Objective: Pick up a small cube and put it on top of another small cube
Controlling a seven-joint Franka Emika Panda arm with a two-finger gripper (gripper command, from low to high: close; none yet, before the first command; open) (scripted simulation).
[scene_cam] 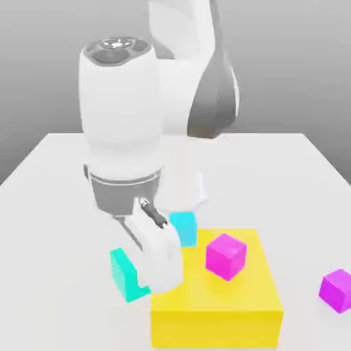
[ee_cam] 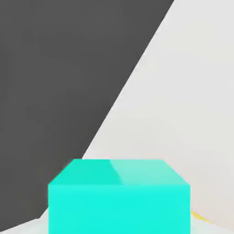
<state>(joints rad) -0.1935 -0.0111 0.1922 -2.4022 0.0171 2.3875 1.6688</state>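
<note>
Where exterior adds magenta cubes (scene_cam: 225, 257), teal cube (ee_cam: 119, 208) gripped

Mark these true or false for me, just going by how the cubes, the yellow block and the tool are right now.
1. The tool is gripping the teal-green cube. True.
2. The teal-green cube is stacked on the sky-blue cube. False: the two are apart.
3. A magenta cube rests on top of the yellow block. True.
4. Both magenta cubes are on the yellow block. False: the other is off it, toward the exterior view's right.
5. The yellow block is bigger than any of the cubes. True.
</note>
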